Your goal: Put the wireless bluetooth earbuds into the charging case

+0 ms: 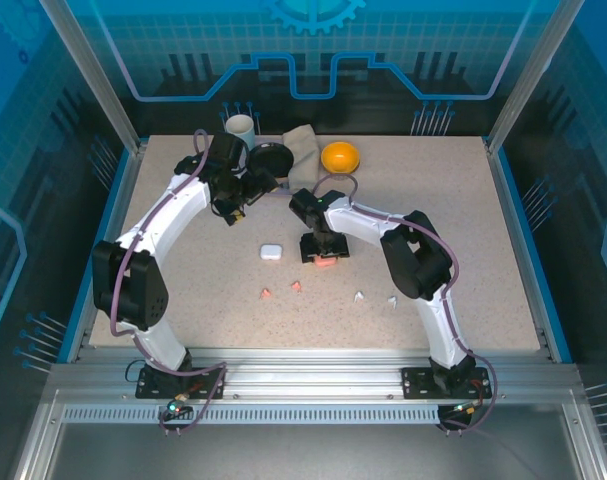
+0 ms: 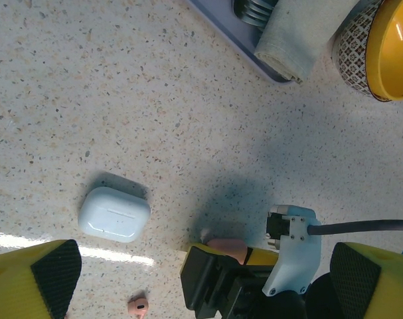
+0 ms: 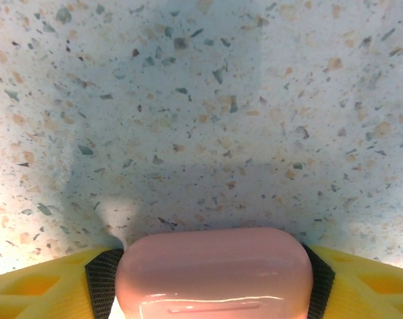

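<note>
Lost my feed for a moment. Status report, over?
Left end effector open, aloft. Right end effector closing on pink case. Four earbuds loose on table. Nothing in the way.

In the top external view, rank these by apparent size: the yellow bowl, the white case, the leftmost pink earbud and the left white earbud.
1. yellow bowl
2. white case
3. pink earbud and white earbud: both are tiny specks, too alike to rank.
</note>
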Robot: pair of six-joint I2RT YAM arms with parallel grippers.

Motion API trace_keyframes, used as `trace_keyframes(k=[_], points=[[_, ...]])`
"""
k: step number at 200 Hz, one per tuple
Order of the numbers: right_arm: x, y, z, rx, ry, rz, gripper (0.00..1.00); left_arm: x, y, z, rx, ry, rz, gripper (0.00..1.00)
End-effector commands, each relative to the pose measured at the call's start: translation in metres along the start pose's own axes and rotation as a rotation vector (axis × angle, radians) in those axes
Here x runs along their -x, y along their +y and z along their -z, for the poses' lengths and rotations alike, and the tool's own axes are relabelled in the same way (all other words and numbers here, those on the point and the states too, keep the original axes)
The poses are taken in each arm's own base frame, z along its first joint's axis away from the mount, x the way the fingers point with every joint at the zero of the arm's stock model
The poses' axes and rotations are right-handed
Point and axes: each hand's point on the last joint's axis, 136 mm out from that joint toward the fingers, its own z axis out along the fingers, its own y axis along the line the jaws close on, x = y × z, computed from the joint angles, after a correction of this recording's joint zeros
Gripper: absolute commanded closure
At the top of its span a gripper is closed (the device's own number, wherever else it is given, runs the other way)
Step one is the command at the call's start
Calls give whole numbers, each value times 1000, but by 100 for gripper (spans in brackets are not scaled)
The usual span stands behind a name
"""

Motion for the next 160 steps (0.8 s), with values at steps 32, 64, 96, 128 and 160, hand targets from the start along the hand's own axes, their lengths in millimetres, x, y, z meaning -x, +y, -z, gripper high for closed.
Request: trace_keyframes(k=[32, 64, 96, 128, 160], points=[[-18, -14, -18, -24, 65, -37, 36, 0, -8, 13, -51, 2, -1, 1], [-16, -23, -12, -11, 56, -55, 45, 0, -11, 15, -64, 5, -1, 1], [-6, -28, 5, 23, 3, -123, 48, -7, -15, 7, -101, 37, 4, 1], [4, -40, 17, 120, -41, -319, 48, -22, -19, -12, -182, 99, 20, 1], [13, -59, 16, 219, -46, -551, 49, -45, -26, -26, -261, 130, -18, 1]])
